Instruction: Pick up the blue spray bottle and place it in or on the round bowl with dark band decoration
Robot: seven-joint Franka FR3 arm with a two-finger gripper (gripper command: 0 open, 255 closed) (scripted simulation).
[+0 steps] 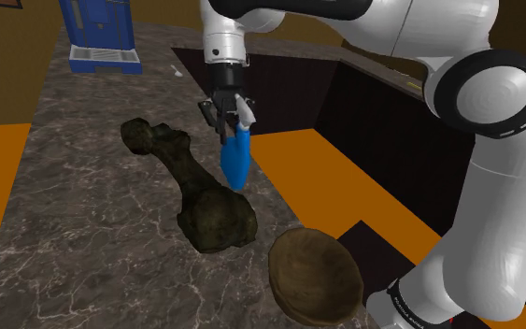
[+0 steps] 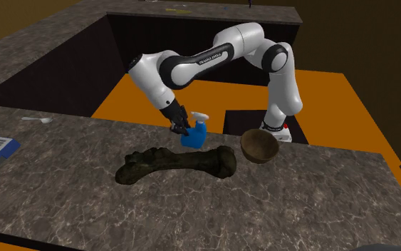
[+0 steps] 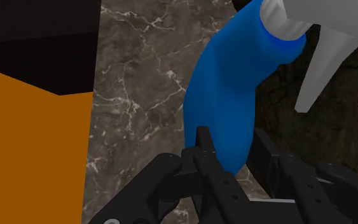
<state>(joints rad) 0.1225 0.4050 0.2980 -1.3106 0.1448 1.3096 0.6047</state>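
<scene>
Left to right in the shoulder view: a blue appliance (image 1: 97,33), a dark bone-shaped object (image 1: 191,187), then the blue spray bottle (image 1: 235,157), clamped at a tilt between the fingers of the gripper (image 1: 230,121) (whether it clears the surface I cannot tell). The brown round bowl (image 1: 315,276) sits at five o'clock from it, near the edge. The slanted hold may slip, and a heavy set-down could push the bowl off. The counter (image 1: 74,234) is veined stone, with orange floor (image 1: 345,178) beyond it.
</scene>
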